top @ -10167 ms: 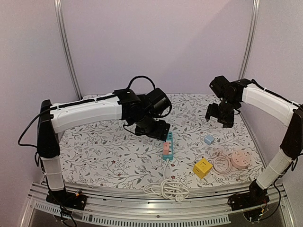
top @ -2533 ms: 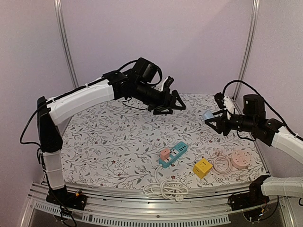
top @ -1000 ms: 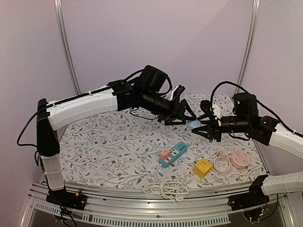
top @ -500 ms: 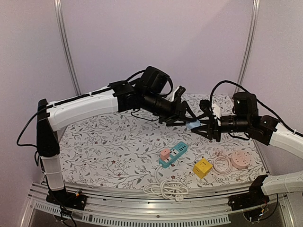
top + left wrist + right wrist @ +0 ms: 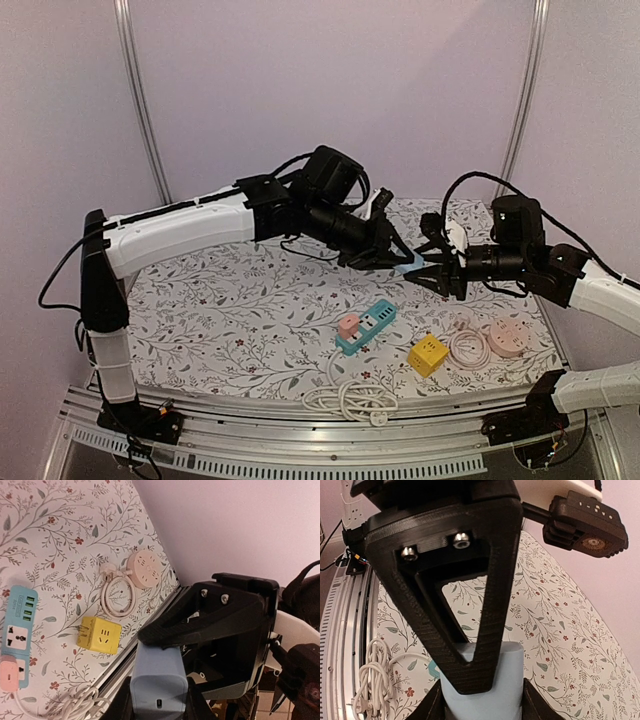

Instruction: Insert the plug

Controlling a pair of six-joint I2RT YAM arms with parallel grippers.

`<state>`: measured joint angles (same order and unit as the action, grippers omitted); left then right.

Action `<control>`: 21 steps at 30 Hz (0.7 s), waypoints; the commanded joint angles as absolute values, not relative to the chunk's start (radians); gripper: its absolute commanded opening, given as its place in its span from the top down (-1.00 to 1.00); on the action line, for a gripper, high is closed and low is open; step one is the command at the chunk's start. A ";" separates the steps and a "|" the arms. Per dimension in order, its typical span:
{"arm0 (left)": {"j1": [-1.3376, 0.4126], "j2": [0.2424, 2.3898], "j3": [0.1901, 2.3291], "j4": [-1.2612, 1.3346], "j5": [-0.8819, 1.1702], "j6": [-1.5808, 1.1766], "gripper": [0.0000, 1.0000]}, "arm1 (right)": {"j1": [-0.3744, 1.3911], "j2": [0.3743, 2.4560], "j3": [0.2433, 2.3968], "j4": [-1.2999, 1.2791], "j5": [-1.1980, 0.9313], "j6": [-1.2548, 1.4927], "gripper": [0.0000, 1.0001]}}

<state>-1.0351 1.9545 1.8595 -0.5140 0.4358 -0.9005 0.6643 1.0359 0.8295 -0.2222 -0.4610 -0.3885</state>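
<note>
The light blue plug (image 5: 410, 268) hangs in mid-air over the middle right of the table, held between both grippers. My left gripper (image 5: 399, 261) is shut on it from the left, and my right gripper (image 5: 426, 271) is shut on it from the right. In the left wrist view the plug (image 5: 159, 680) sits between my fingers (image 5: 196, 705), with the right gripper's black finger (image 5: 200, 625) lying over its top. The right wrist view shows the plug (image 5: 507, 680) partly covered by the left gripper's triangular finger (image 5: 470, 605). Below it on the table lies the teal power strip (image 5: 369, 324).
A pink adapter (image 5: 348, 324) is plugged into the strip's near end. A yellow cube socket (image 5: 427, 354), a pink round socket (image 5: 508, 338) with a coiled cord (image 5: 469, 346), and a white cord bundle (image 5: 352, 400) lie near the front edge.
My left gripper has moved right onto the blue plug and shut on it. The right gripper has shut on the plug and lifted it off the table.
</note>
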 commanded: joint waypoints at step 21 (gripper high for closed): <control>-1.024 1.915 1.852 -0.650 0.328 -0.823 1.00 | 0.675 0.966 0.793 -0.164 -0.238 -0.226 -0.98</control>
<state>-1.0348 1.9583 1.8595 -0.5766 0.3851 -0.8677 0.6731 0.9829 0.7776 -0.1356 -0.3050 -0.2619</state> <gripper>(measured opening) 0.277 0.988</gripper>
